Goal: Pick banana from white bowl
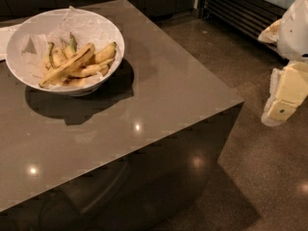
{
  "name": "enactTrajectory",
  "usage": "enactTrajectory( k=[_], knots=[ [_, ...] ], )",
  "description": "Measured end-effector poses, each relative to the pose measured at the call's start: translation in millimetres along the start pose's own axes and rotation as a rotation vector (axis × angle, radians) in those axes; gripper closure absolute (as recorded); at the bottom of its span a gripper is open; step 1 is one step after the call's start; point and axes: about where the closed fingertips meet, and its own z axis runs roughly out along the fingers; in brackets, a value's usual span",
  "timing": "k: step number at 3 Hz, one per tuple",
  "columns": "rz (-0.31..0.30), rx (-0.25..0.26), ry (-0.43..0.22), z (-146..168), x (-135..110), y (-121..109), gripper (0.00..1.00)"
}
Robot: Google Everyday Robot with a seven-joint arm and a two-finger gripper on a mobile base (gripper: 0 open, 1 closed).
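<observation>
The white bowl (117,41) stands on the far left part of a grey-brown table (159,95) and is lined with crinkled white paper (91,25). The banana (69,65), long, yellow and brown-streaked, lies diagonally on top of the fruit in the bowl. Shorter bananas with greenish stems (102,55) lie under and beside it. My gripper (281,107) hangs at the right edge of the view, over the floor, well to the right of the table and far from the bowl. It holds nothing that I can see.
The table's right corner (242,101) juts toward the arm. Dark speckled floor (260,177) lies to the right of and below the table. A grilled appliance (240,8) stands at the back right. A white flat object (4,37) lies left of the bowl.
</observation>
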Motion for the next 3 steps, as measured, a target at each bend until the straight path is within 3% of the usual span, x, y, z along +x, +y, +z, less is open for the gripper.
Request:
enactTrajectory(
  k=[1,3],
  knots=[
    [-0.002,0.005,-0.003,-1,-1,0,0.00],
    [-0.106,0.011,-0.120,-10,-55,-34,0.00]
  ],
)
